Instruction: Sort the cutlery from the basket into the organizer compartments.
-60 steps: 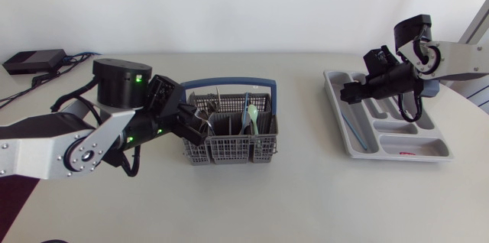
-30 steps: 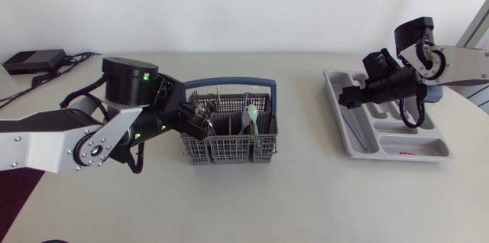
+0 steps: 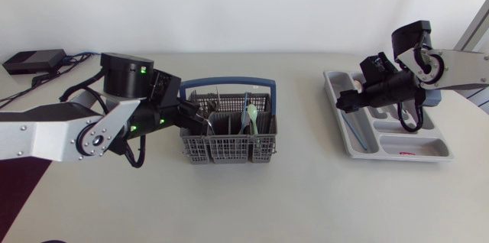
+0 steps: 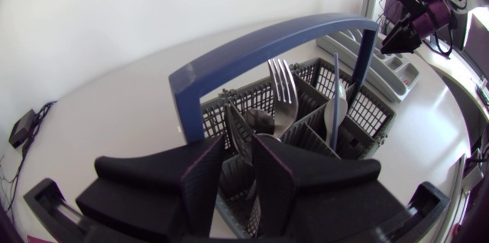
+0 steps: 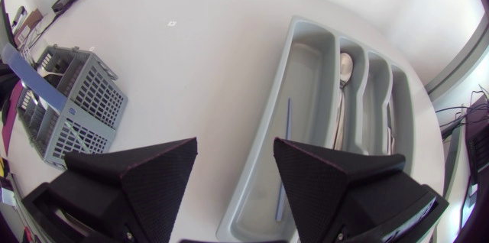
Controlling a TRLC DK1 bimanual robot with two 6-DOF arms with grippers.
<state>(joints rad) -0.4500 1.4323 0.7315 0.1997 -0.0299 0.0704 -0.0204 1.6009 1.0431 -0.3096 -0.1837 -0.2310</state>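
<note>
Overhead, a grey mesh plastic cutlery basket with a blue handle (image 3: pixel 229 150) stood mid-frame on the pale tabletop (image 3: pixel 306 197), the left pincer (image 3: pixel 200 123) at its left end. At right, the right pincer (image 3: pixel 345 102) hung over a grey moulded organizer tray (image 3: pixel 397 145).

Left wrist: the fingers stood slightly apart over the basket, with a steel fork (image 4: pixel 284 89) upright just ahead.

Right wrist: the fingers were spread wide above the tray.
</note>
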